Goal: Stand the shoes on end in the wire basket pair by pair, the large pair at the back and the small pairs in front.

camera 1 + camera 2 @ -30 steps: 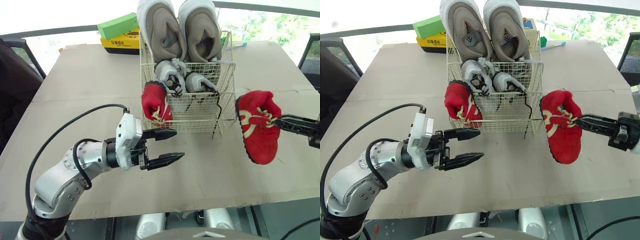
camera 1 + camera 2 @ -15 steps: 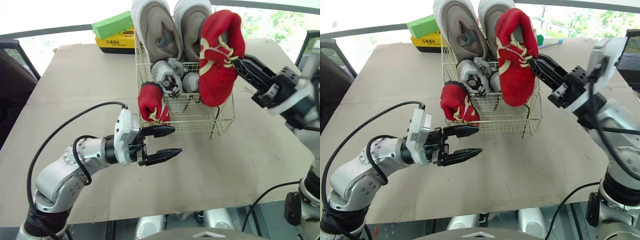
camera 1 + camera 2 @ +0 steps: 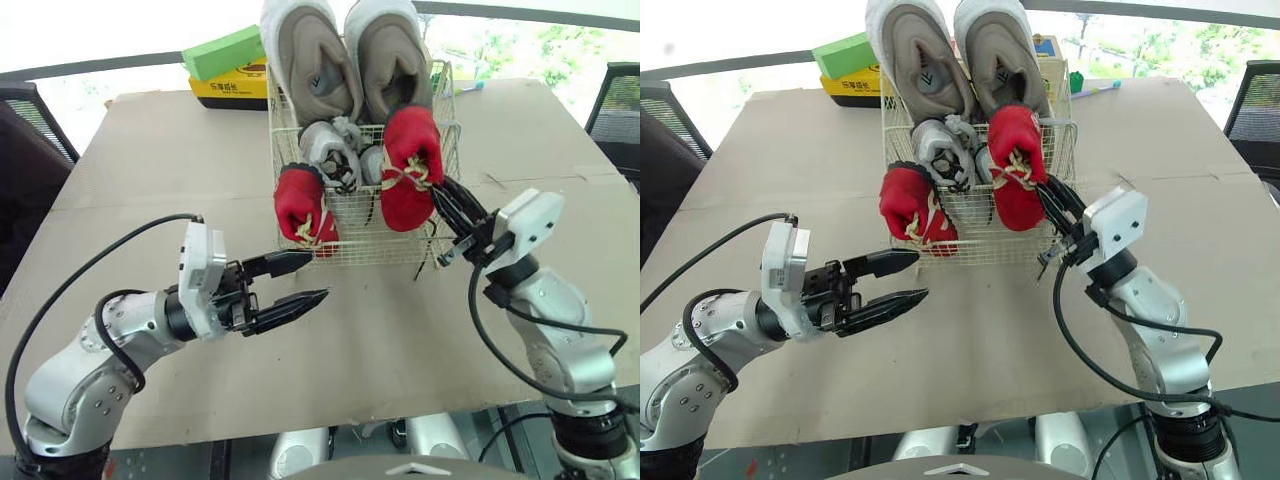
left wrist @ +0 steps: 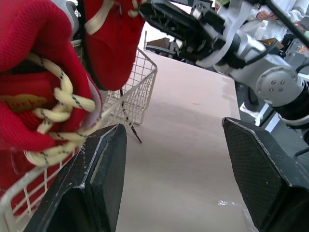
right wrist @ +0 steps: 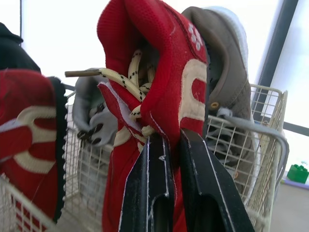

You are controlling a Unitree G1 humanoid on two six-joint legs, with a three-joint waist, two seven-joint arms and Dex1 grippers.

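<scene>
The wire basket stands at the middle back of the table. A large grey-brown pair stands on end at its back, with a small grey pair in front of it. One red shoe stands at the basket's front left. The second red shoe hangs over the front right, with my right gripper shut on its tongue and laces. My left gripper hovers open over the table just in front of the basket, holding nothing.
A green box lies on a yellow box behind the basket on the left. The brown cardboard-covered table has black chairs at its left and right. A black lace hangs down the basket's front right.
My right gripper carried the second red shoe from the basket's right side, up over it, and down towards the front right. My left gripper drew back slightly to the left.
</scene>
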